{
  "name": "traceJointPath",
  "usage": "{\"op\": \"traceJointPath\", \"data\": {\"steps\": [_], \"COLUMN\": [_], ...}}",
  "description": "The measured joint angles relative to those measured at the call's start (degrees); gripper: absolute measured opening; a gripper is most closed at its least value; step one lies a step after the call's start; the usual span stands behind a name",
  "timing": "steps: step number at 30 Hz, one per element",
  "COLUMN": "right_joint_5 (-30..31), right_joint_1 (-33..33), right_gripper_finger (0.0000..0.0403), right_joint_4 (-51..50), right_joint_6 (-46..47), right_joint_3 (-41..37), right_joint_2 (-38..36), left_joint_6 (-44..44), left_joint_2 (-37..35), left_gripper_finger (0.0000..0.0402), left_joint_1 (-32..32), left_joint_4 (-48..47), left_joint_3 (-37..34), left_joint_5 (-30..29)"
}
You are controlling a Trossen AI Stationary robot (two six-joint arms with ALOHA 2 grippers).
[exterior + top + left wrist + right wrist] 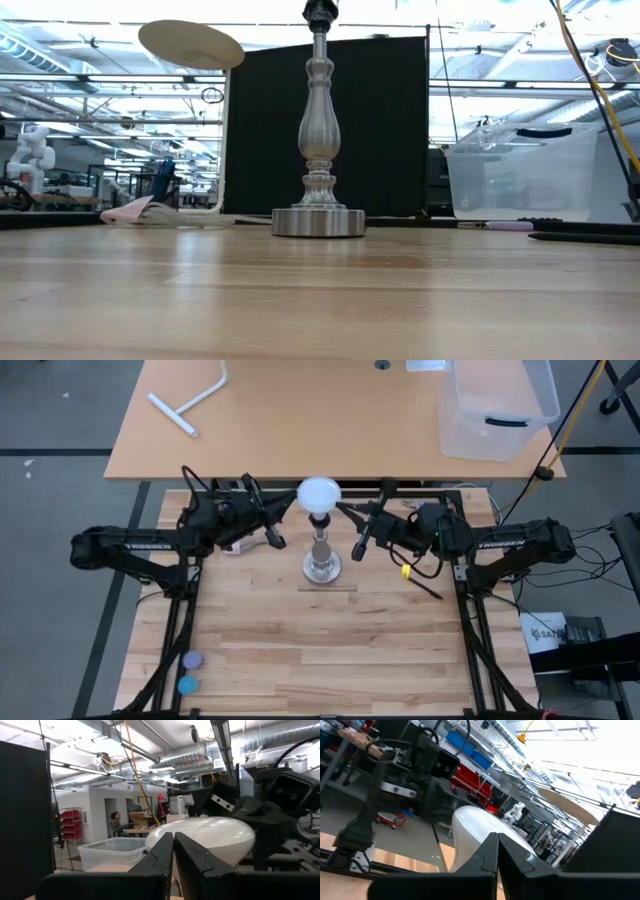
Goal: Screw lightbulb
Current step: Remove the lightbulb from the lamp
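Note:
The white lightbulb [320, 492] sits on top of the upright metal post [321, 555], which stands on its round base [318, 222] at the table's middle. The low view shows only the post and its black top [320, 14]; the bulb is above that picture. My left gripper [292, 506] is shut, its tips at the bulb's left side [200, 837]. My right gripper [343, 511] is shut, its tips at the bulb's right side [475, 830]. Both are well above the table. My left gripper points level from the table's left at the bulb's globe [215, 840]; I cannot tell whether its shut fingertips [165, 847] touch it. My right gripper points level from the table's right at the globe [470, 827]; I cannot tell whether its shut fingertips [490, 847] touch it.
A clear plastic bin [497, 405] and a white T-shaped tube [190, 405] lie on the far table. Two small round caps [189, 671] lie at the near left. A dark thin stick [427, 588] lies right of the post. The near half of the wooden table [320, 660] is bare but for the two caps.

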Motion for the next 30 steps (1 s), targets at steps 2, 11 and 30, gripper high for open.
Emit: {"op": "traceJointPath", "data": {"steps": [2,11,30], "right_joint_5": [0.5,0.6,0.0], "right_joint_1": [-0.3,-1.4,2.8], "right_gripper_finger": [0.0,0.0,0.0], "right_joint_4": [-0.2,-2.1,-3.0], "right_joint_6": [0.0,0.7,-2.0], "right_joint_3": [0.0,-0.1,-0.2], "right_joint_2": [0.0,0.2,0.3], "left_joint_6": [0.0,0.4,4.6], "left_joint_2": [0.0,0.0,-0.5], "left_gripper_finger": [0.0025,0.0025,0.0025], "left_joint_1": [-0.6,-4.2,-0.4], "left_joint_4": [-0.1,-1.2,1.8], "left_joint_3": [0.0,0.1,0.0], "left_joint_5": [0.0,1.7,-9.6]}}
